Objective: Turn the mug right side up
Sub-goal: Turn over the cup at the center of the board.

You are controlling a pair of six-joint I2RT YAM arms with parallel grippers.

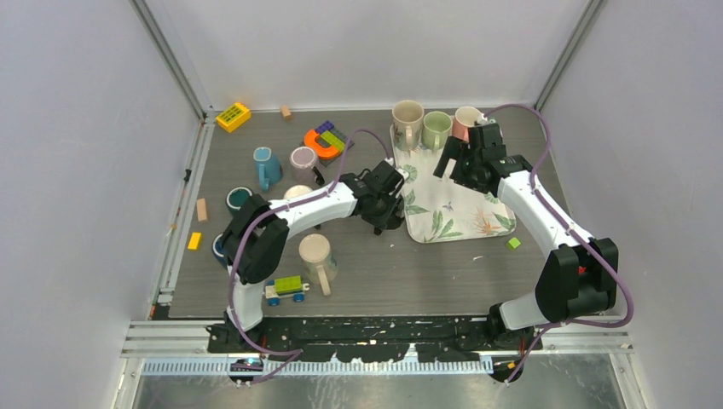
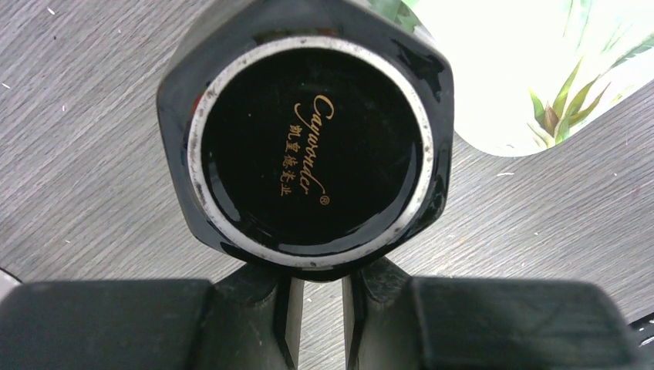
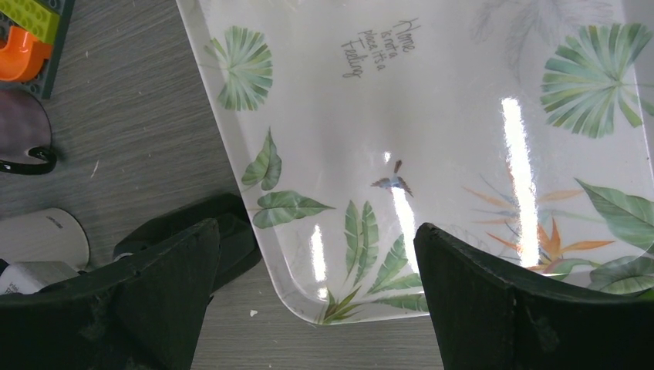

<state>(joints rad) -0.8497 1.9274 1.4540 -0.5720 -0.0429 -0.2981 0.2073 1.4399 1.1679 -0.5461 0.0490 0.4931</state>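
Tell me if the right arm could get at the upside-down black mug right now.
Probably not cleanly. The black mug stands base-up just off the tray, and the left arm has its jaws pinched nearly shut against it, wrist directly above. The right arm hangs over the tray, jaws open.

Grey table [image 1: 409, 273]: leaf-print tray [image 1: 460, 213], upturned black mug [image 2: 308, 139], yellow block [image 1: 233, 116].

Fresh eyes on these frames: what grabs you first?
An upside-down black mug, gold lettering on its base, fills the left wrist view, with the left gripper nearly closed at its near side. Right of it lies a leaf-print tray, the right gripper open above it. Three upright mugs stand at the tray's far end.
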